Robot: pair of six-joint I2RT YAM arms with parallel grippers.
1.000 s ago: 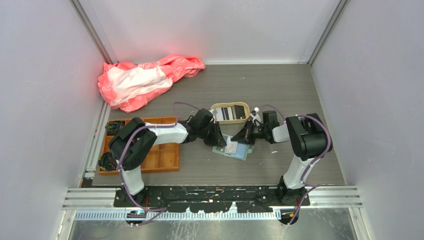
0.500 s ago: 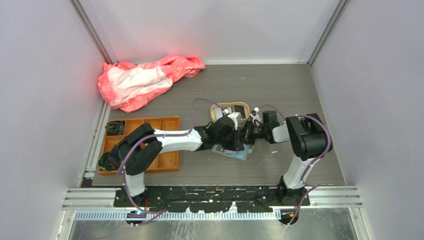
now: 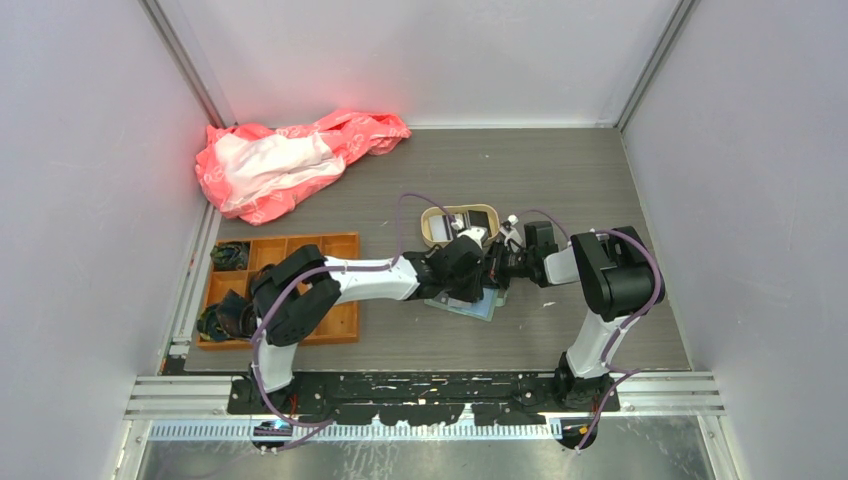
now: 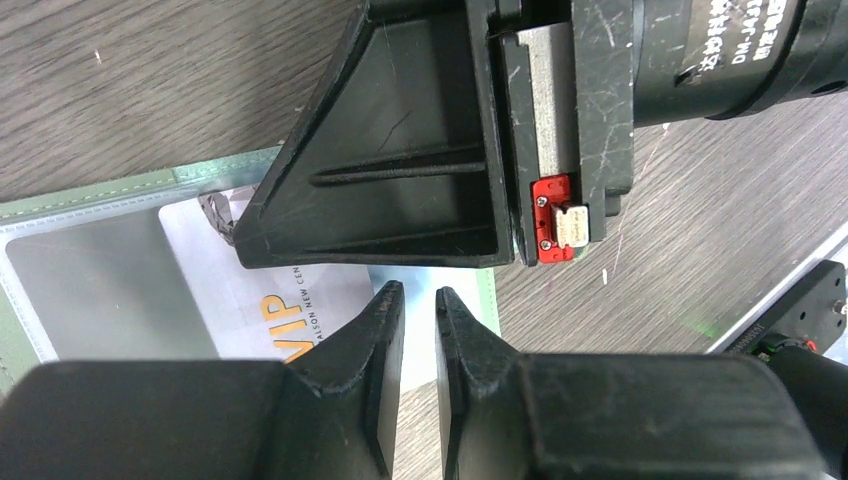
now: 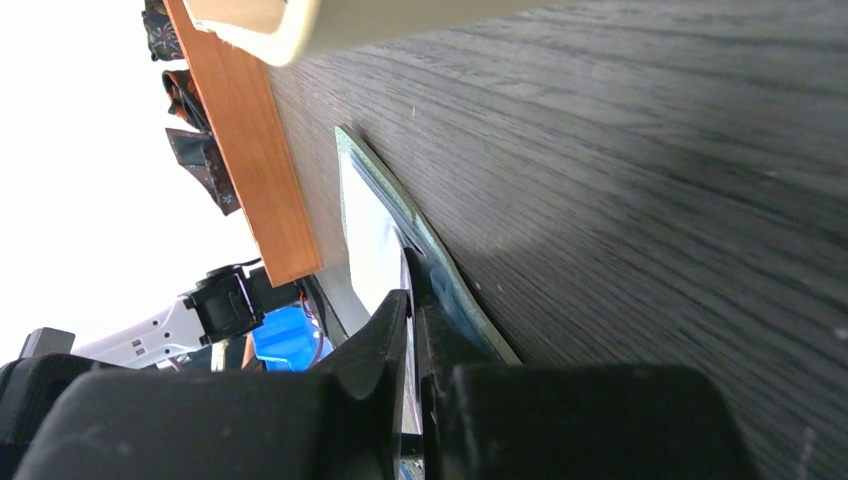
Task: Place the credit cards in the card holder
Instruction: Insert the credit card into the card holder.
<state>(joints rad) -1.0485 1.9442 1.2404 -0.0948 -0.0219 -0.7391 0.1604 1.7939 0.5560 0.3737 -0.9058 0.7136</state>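
Left claw hangs low over the sage-green folding card holder, its fingers a narrow slit apart with nothing between them. I have that arm stretched far to the right, forearm running low across the grey wood-grain table past the orange compartment tray.

My right arm is folded with its elbow up and its forearm pointing left, so the two claws meet nose to nose. The right claw is all but closed, tips down at the corner of the white plastic card printed "VIP". I cannot tell whether it pinches the card or the clear pocket film.

That card lies on the open holder, which lies flat just in front of the beige round-cornered tray. More dark and pale cards lie in that tray. The orange tray holds dark crumpled bits in its left compartments.
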